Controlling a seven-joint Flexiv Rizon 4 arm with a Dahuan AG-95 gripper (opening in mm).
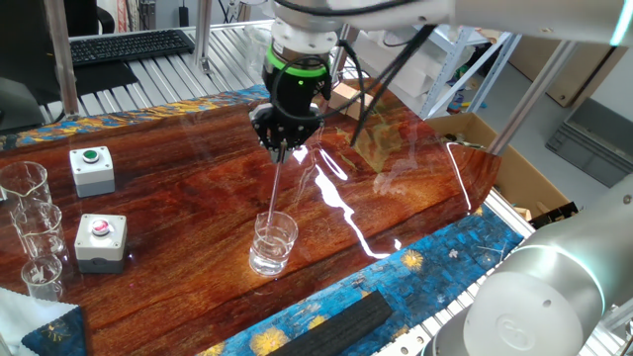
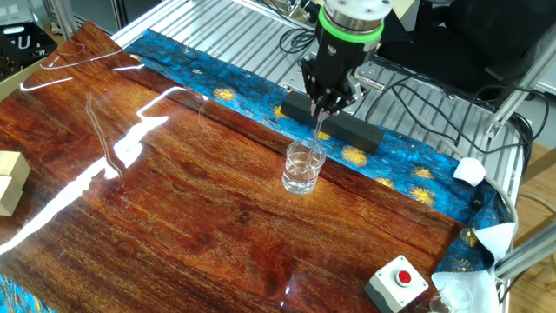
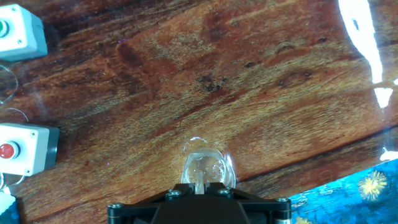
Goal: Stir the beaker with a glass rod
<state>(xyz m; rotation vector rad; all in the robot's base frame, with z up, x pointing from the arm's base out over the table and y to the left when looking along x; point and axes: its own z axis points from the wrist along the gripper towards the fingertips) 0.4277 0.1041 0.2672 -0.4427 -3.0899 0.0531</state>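
my claw (image 1: 284, 148) hangs above the wooden desk (image 1: 178, 208), fingers pinched together on the top end of the glass rod (image 1: 275, 193). the rod runs down from between my fingertips, leaning a little toward the near edge in one fixed view, and its lower end dips inside the beaker (image 1: 272, 243). in the other fixed view my claw (image 2: 326, 103) sits up and slightly behind the beaker (image 2: 303, 167), with the rod (image 2: 317, 130) slanting down into its mouth; i cannot tell whether the tip touches the glass bottom.

the beaker stands upright on the desk, near the blue starry cloth (image 1: 326, 297) that borders the near edge, and just short of a black bar (image 1: 341, 321) lying on that cloth. it is directly beneath my claw, clear of the fingers themselves, joined to me only through the rod.

in the hand view the beaker (image 3: 208, 167) shows right at the bottom centre, just in front of my black claw body (image 3: 199, 208), its rim a bright ring, with the rod (image 3: 200, 180) a pale streak at its middle.

off to the side, well apart from the beaker, are two grey button boxes, one with a green button (image 1: 92, 169) and one with a red button (image 1: 101, 240), and beside them three clear beakers (image 1: 35, 232) in a group at the desk's edge. a cardboard box (image 1: 514, 168) sits beyond the far end.
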